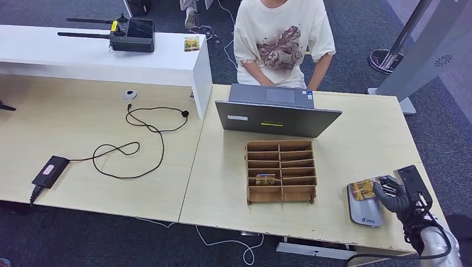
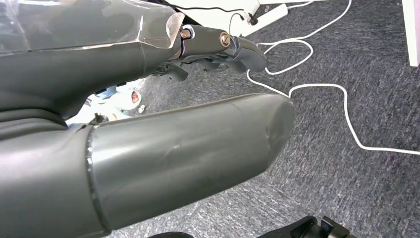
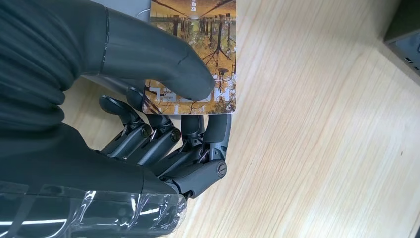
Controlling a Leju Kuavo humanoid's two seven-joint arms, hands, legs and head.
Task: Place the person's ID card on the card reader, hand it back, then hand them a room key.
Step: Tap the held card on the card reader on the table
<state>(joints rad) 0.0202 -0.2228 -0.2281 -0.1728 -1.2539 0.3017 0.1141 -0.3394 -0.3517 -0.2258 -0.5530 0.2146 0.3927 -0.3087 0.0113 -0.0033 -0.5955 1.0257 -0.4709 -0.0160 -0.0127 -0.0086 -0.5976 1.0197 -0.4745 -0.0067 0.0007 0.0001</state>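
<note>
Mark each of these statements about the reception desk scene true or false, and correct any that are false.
1. The right hand holds a card between thumb and fingers. True.
2. The card is over the laptop. False: it is over the grey card reader near the table's right edge.
3. The wooden organiser has a card in one compartment. True.
4. The person is standing beside the robot. False: the person is across the table, behind the laptop.
5. The left hand rests on the table. False: it hangs above carpet with white cables.
</note>
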